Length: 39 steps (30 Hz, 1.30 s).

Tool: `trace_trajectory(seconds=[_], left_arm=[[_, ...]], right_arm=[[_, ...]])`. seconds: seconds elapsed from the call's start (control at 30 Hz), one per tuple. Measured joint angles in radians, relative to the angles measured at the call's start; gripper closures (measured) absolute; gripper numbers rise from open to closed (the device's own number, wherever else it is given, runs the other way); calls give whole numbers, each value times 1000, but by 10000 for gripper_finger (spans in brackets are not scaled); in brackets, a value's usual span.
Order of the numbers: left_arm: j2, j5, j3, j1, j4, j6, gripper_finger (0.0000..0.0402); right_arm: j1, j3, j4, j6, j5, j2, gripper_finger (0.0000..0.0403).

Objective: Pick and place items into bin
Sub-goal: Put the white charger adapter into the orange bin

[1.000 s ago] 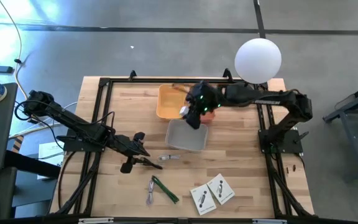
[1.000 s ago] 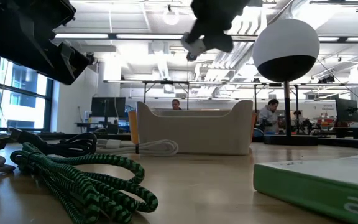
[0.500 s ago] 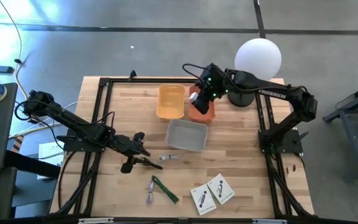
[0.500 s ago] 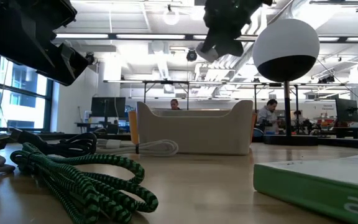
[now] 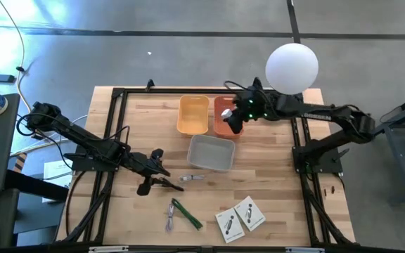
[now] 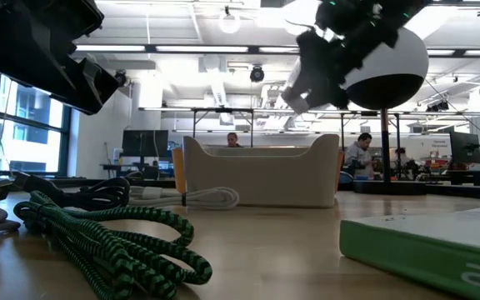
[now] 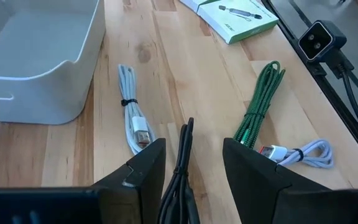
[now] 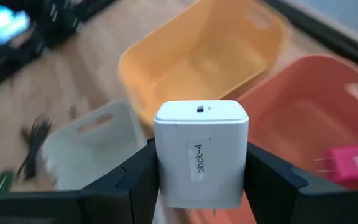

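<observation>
arms: dark, jointed | cables: black, looped | marking: white lettering, green light

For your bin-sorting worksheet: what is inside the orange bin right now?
A pink plug-in block lies inside the orange bin. The right gripper holds a white charger block over the bin, and it covers part of the bin's floor, so anything more there stays unseen.

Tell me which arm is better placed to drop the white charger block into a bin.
Right. The right tool already holds the white charger block above the orange bin. The left tool hovers low near the cables, straddling a dark cable, away from the bins.
</observation>
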Motion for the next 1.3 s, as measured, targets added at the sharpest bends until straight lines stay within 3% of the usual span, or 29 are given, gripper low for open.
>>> trace_trajectory(seconds=[0.27, 0.57, 1.0, 1.3], left_arm=[[0, -42, 0, 0, 2, -2, 252], [0, -99, 0, 0, 6, -66, 252], [0, -106, 0, 0, 7, -102, 252], [0, -133, 0, 0, 6, -100, 252]], right_arm=[[-58, -222, 297, 92, 78, -56, 222], [-63, -222, 419, 130, 130, 81, 212], [-117, -46, 213, 93, 138, 281, 213], [-127, -3, 194, 65, 108, 294, 209]])
